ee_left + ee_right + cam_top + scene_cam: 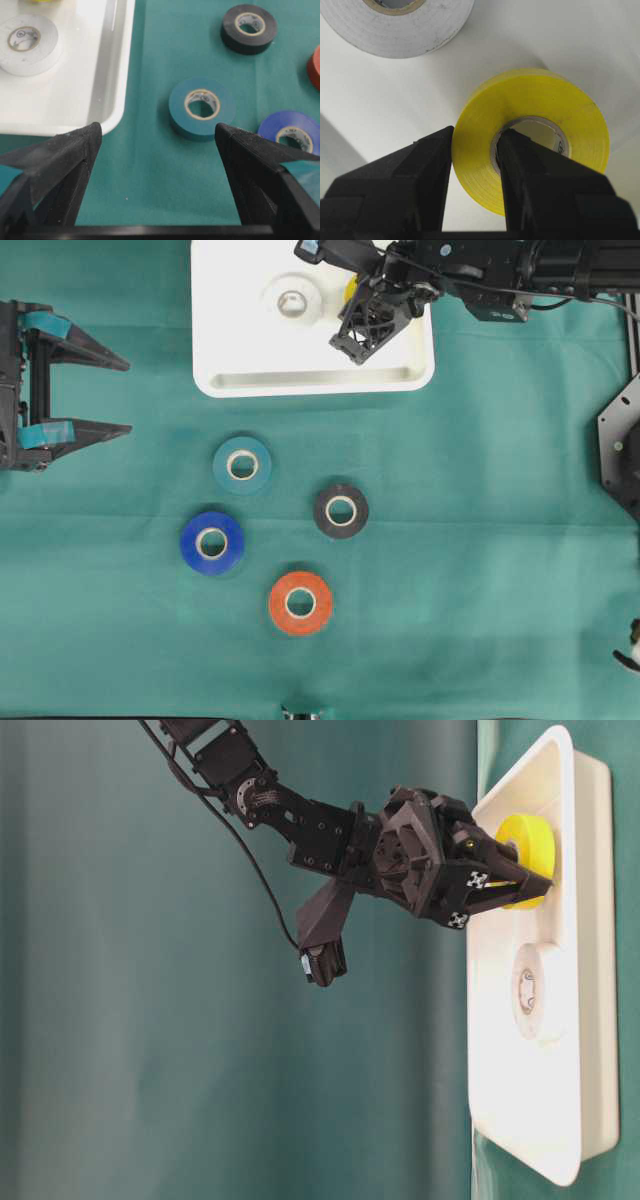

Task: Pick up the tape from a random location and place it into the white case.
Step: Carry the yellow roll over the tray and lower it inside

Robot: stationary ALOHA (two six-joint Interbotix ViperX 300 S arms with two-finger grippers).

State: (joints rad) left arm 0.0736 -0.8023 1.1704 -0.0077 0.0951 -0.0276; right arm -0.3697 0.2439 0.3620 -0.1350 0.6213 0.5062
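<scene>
Bright, even light throughout; the white case (250, 380) glares, nearly washed out. Soft shadows. The right tool (475, 165) close-up is slightly blurred.

Surface: a table (480, 540) is covered in green cloth.
On it: white case (310, 380); teal roll (242, 465), black roll (341, 510), blue roll (212, 542), orange roll (300, 603) are laid flat.

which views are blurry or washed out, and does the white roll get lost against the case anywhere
Overhead view: sharp, but the white tape roll nearly vanishes into the white case. Table-level view: the picture is turned sideways, case bright. Left wrist view: near fingers soft, rolls crisp. Right wrist view: yellow tape roll sharp; the white roll shows grey in shadow.
</scene>
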